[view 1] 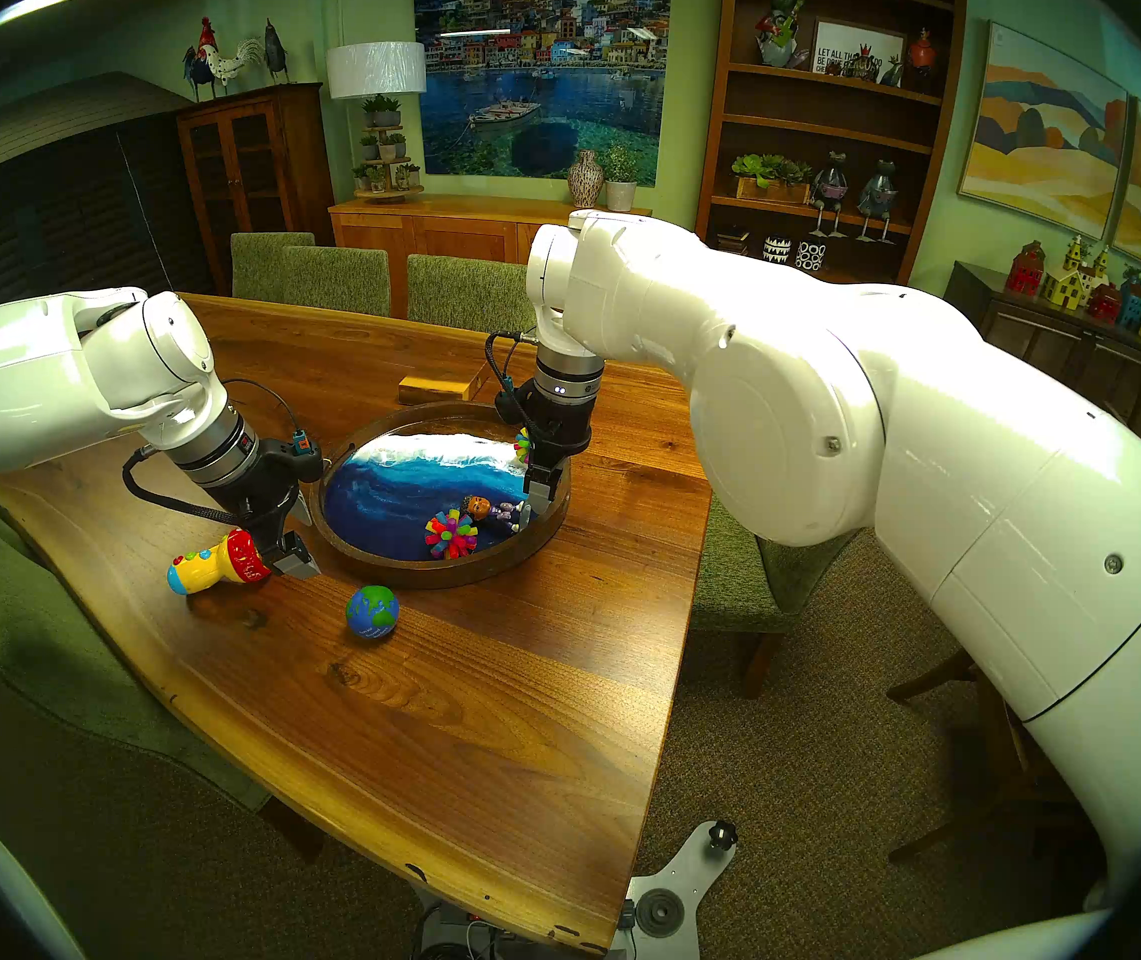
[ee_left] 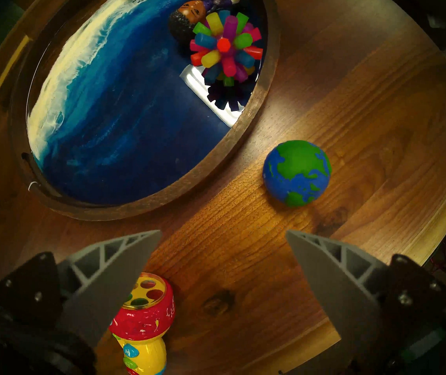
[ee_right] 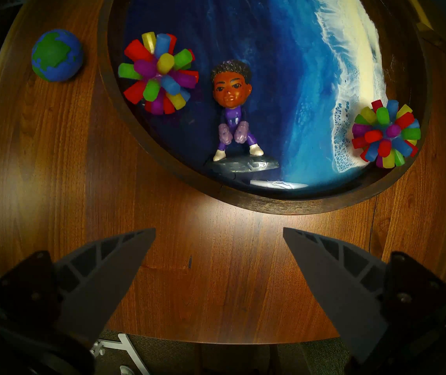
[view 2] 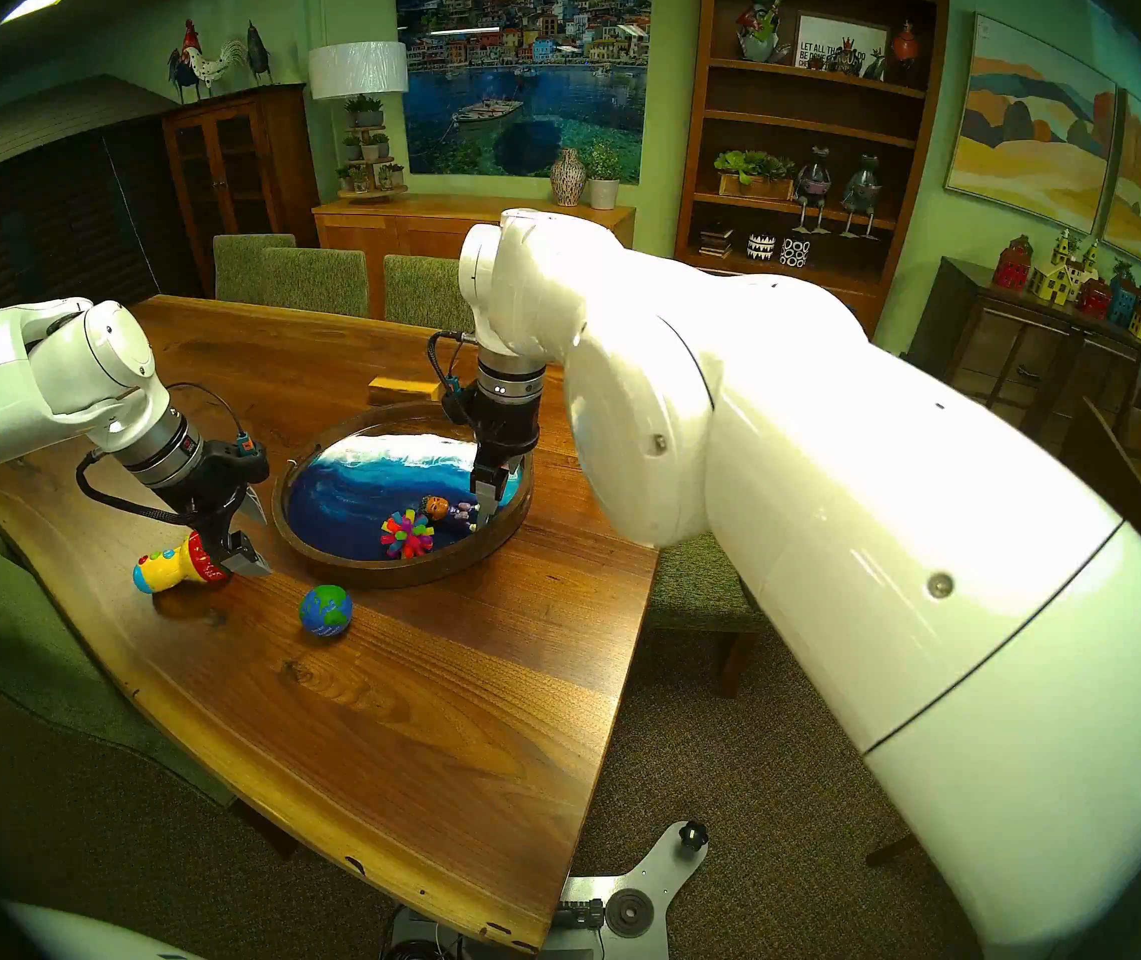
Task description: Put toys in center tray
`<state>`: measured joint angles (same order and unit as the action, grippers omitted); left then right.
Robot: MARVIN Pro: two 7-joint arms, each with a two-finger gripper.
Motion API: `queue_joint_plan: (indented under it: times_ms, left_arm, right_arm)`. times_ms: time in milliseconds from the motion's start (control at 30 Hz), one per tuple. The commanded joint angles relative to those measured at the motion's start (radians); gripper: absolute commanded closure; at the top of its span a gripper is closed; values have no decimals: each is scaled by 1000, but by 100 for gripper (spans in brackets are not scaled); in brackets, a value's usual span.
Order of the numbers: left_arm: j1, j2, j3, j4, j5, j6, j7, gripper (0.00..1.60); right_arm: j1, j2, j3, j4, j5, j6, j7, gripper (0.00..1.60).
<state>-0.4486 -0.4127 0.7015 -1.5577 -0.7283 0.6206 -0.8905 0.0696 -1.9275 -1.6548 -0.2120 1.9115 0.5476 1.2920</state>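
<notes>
The center tray (view 1: 415,572), round with a dark wooden rim and a blue wave surface, holds a doll (view 1: 488,508) in purple and two spiky balls (view 1: 451,535) (ee_right: 385,133). Left of the tray, a red-yellow-blue flashlight toy (view 1: 214,565) lies on the table. My left gripper (view 1: 301,536) stands open well above the table, clear of its red head; the jaws are not closed on it. A blue-green globe ball (view 1: 373,611) rests in front of the tray. My right gripper (view 1: 540,494) hangs open and empty over the tray's right rim.
A yellowish wooden block (view 1: 436,387) lies just behind the tray. Green chairs (view 1: 339,276) line the far side and both sides of the table. The table's front edge (view 1: 553,931) is near my base.
</notes>
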Motion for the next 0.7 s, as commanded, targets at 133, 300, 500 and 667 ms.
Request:
queue_joint_plan:
  times_ms: [133,300,500,667]
  left_arm:
    - [-48,35,-23,97,-7,-16,-50,0]
    - [-55,47,-15,167,13,-19,-65,0]
    - [-51,55,1,260,48,-34,-82,0]
    - [-45,52,9,314,68,-56,-103,0]
  right_arm:
    - [39,3,3,18,-2,-1,64,0]
    - [39,4,5,17,-3,-1,60,0]
    - [40,4,8,17,-4,-1,60,0]
    - [40,4,8,18,-6,-1,64,0]
